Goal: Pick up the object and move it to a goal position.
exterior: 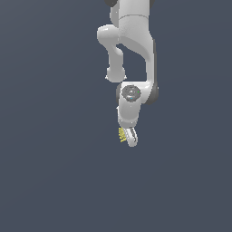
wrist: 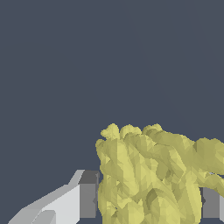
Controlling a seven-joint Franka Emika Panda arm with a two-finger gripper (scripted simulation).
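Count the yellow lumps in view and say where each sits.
1. The yellow lump sits at the gripper tip; the wrist view shows it between the fingers. No others visible.

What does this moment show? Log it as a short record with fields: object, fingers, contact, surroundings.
object: pale-yellow bumpy lump, much smaller than the gripper
fingers: one grey pad on each side of the lump in the wrist view
contact: pads appear to press the lump from both sides; gripper shut on it
position: lump at the arm's tip, on the exterior view's left side of the fingers
surroundings: plain dark grey surface; no goal marker visible
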